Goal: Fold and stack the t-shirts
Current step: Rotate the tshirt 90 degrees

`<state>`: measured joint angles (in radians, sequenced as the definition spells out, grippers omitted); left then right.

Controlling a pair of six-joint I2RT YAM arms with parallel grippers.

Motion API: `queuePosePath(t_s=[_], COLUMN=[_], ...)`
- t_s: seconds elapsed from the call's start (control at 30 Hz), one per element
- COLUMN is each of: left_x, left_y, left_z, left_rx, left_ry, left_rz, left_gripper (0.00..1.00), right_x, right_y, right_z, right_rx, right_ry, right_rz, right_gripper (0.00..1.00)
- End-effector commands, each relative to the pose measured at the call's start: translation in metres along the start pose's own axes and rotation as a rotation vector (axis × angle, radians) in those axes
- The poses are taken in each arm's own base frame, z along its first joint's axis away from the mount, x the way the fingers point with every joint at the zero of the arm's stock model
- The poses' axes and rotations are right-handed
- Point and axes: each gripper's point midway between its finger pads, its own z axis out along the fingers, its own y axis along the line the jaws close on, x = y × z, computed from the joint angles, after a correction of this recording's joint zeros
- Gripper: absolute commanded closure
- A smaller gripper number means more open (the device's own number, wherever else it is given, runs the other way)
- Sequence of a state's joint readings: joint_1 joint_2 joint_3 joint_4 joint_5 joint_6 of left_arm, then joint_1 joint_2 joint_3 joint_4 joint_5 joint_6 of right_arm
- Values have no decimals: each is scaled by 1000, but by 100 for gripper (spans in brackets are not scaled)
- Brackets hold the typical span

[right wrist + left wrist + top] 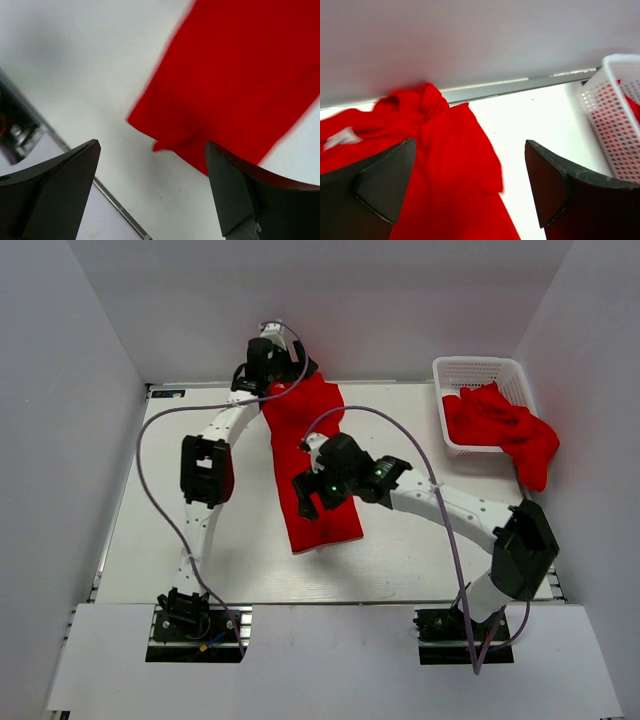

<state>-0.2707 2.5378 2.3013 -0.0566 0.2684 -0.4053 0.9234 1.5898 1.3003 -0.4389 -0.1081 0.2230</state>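
A red t-shirt point(308, 455) lies stretched as a long strip across the middle of the white table, from the back edge toward the front. My left gripper point(262, 380) is open above its far end; the left wrist view shows the cloth point(445, 175) bunched below and between the fingers. My right gripper point(308, 498) is open above the shirt's near part; the right wrist view shows the shirt's corner point(200, 125) under the fingers. More red shirts point(500, 425) fill the white basket point(478, 368) and spill over its right side.
The white lattice basket stands at the back right and shows in the left wrist view point(615, 130). White walls close in the table at back and sides. The table's metal front edge point(120, 212) shows in the right wrist view.
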Motion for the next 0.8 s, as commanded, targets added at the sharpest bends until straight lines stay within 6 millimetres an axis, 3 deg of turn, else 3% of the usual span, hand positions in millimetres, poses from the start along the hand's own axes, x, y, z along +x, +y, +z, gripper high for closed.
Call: queuePosePath(t_s=[0.0,0.03,0.07,0.1,0.13,0.17,0.2,0.23,0.27,0.33,0.37,0.4,0.43,0.47,0.53,0.57,0.67,0.77], left_x=[-84,-81,-70,-39,-47,-34,10,25,49,77,114,110,121,147,163,184,219,235], left_y=[-44,-43,-33,-18,-30,-18,-2,-1,5,1,3,-3,-4,-1,1,-1,-9,-14], left_z=[-82,-94,-109,-121,-147,-165,-181,-195,-222,-247,-264,-277,-288,-302,-323,-332,-354,-362], left_rx=[-56,-78,-145,-203,-223,-302,-363,-403,-434,-436,-436,-430,-444,-466,-490,-482,-453,-434], left_ry=[-50,-24,30,114,109,148,243,263,306,351,431,399,418,471,504,554,640,671], left_rz=[118,146,131,113,119,115,98,60,47,14,-8,-27,-42,-64,-96,-109,-144,-154], left_gripper=[0,0,0,0,0,0,0,0,0,0,0,0,0,0,0,0,0,0], right_x=[14,35,39,44,50,57,64,69,66,72,68,67,69,63,56,53,50,53], right_y=[-53,-63,-70,-80,-86,-93,-99,-103,-101,-101,-99,-98,-94,-93,-77,-73,-59,-50], right_z=[-19,-17,-19,-24,-24,-24,-22,-16,-10,1,7,9,14,16,22,23,31,39], right_rx=[268,296,330,363,385,405,430,444,431,428,418,414,394,378,299,278,218,183], right_ry=[-46,-9,-15,-23,-14,2,26,52,69,120,126,131,143,125,104,101,100,122], right_rz=[154,173,207,242,255,265,274,264,250,197,186,172,168,149,140,129,122,125], right_gripper=[10,10,10,10,10,10,10,10,10,10,10,10,10,10,10,10,10,10])
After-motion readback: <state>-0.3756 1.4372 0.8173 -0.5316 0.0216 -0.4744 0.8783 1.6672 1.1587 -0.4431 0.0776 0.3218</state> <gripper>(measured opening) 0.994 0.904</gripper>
